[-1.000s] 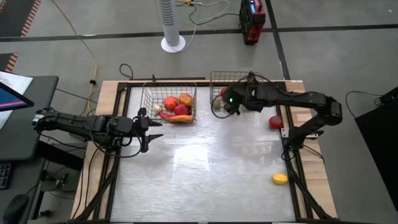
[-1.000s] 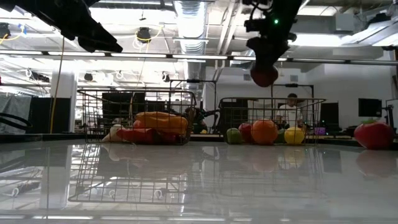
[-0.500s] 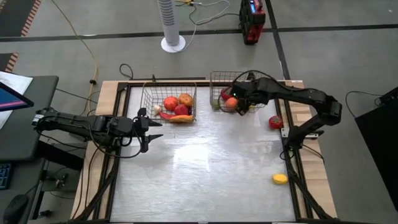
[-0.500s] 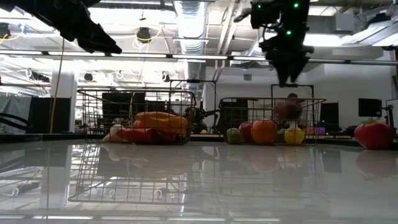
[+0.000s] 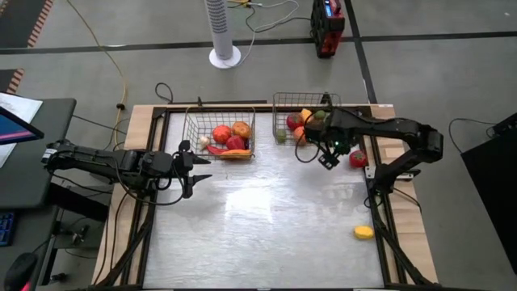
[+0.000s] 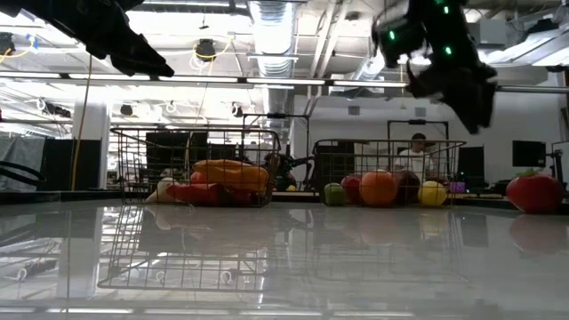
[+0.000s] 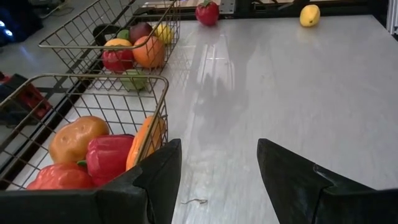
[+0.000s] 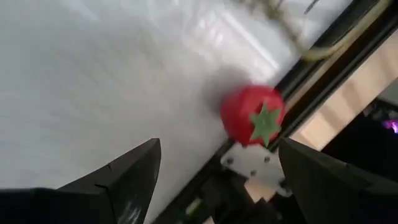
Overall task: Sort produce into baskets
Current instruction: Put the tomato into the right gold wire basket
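A red tomato [image 5: 357, 158] sits by the table's right edge just past the right basket [image 5: 284, 101], its green star cap up. A yellow lemon [image 5: 363, 233] lies nearer the front right corner. The right gripper [image 5: 329, 156] hovers beside the tomato, fingers apart. The left gripper [image 5: 196, 168], also spread, waits before the left basket [image 5: 192, 121], where a carrot [image 5: 234, 153] lies along the front wall.

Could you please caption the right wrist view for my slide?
Open right gripper hangs above the table, facing a red tomato with a green star-shaped top.
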Robot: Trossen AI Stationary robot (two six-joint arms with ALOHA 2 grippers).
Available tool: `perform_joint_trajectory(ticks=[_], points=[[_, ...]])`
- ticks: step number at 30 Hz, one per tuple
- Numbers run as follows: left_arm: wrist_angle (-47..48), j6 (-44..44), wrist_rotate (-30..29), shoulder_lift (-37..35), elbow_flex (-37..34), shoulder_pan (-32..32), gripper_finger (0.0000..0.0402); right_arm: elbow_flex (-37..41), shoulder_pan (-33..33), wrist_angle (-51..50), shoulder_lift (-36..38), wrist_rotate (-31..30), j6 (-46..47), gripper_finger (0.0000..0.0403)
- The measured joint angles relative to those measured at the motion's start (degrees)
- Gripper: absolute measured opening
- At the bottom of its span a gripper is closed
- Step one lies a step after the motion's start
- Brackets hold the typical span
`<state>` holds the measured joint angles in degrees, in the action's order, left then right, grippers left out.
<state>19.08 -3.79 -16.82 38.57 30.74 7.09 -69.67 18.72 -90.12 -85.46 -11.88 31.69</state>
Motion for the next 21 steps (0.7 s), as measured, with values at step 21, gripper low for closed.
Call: perform_joint_trajectory(ticks=[21], points=[[1.2, 0.0, 0.0, 0.0, 0.0, 0.0, 0.0199, 22.2, 1.5, 11.7, 0.0, -1.2, 0.6, 0.0354]])
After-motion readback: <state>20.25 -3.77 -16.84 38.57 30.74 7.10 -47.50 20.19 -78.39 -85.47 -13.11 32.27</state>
